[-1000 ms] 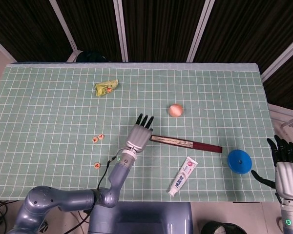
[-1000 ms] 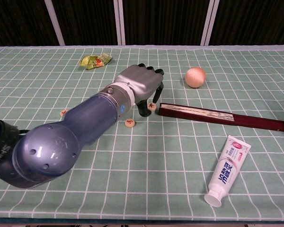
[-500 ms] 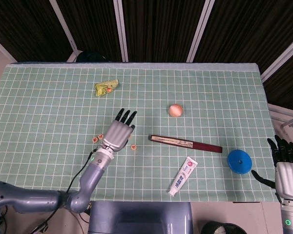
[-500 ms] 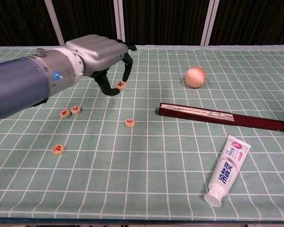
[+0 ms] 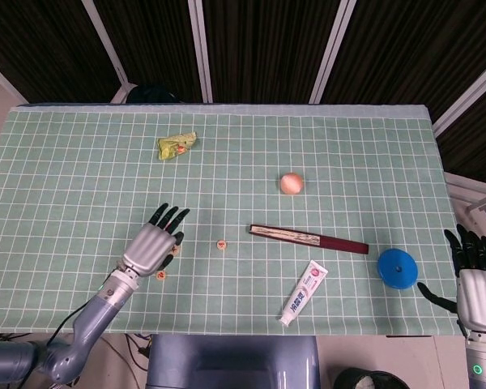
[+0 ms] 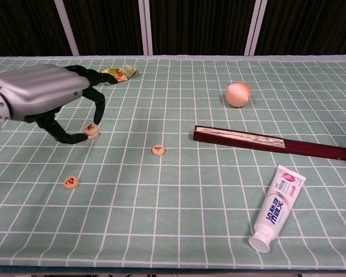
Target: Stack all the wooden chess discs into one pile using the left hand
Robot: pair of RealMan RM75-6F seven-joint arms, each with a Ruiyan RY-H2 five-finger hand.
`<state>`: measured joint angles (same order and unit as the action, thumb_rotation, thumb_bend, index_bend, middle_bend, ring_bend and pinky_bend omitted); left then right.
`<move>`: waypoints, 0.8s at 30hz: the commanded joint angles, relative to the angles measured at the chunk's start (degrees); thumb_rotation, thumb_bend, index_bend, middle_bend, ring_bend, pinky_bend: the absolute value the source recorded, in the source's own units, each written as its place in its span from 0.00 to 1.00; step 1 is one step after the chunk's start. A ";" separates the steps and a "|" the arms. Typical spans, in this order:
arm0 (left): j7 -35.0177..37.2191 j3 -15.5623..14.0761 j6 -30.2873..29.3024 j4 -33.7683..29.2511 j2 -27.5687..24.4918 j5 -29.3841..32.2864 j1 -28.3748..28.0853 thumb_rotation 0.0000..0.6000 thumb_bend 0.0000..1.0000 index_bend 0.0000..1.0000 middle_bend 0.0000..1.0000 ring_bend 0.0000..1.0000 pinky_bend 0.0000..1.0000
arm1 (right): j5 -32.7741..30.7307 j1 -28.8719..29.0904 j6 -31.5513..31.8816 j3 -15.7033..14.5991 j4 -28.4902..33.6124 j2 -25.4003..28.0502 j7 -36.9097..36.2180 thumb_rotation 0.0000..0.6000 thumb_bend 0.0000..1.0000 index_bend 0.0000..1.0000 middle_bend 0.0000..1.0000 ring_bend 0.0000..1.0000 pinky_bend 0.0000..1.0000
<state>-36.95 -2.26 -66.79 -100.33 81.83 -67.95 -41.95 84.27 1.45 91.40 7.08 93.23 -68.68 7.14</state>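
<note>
Left robot hand pinches a wooden chess disc low over the worktop's left side.

The left robot hand (image 6: 43,98) grips one wooden disc (image 6: 91,129) between thumb and fingertip, at about 9 o'clock from the lone centre disc (image 6: 158,150). Another disc (image 6: 71,182) lies at 7 o'clock from the hand, well apart from the centre one. The right robot hand (image 5: 475,279) rests off the green checked worktop (image 5: 356,162) edge at 4 o'clock, fingers spread, empty, beside the blue lid (image 5: 397,268).
</note>
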 commanded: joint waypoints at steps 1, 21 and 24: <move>4.94 -3.66 -2.03 1.43 -2.42 -5.43 3.65 1.00 0.32 0.54 0.00 0.00 0.00 | -0.04 0.01 -0.01 0.03 0.13 0.03 0.14 1.00 0.23 0.09 0.01 0.00 0.00; 8.51 -5.90 -2.10 11.35 0.44 -14.24 9.85 1.00 0.32 0.54 0.00 0.00 0.00 | -0.08 -0.15 0.38 0.15 -0.04 -0.10 0.06 1.00 0.23 0.09 0.01 0.00 0.00; 8.41 -5.76 -1.77 12.38 1.37 -14.68 10.38 1.00 0.32 0.54 0.00 0.00 0.00 | -0.16 -0.12 0.35 0.23 0.10 -0.06 0.12 1.00 0.23 0.09 0.01 0.00 0.00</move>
<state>-28.49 -8.09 -68.72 -88.24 82.94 -82.46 -31.78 84.13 1.33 91.75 7.30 93.31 -68.75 7.24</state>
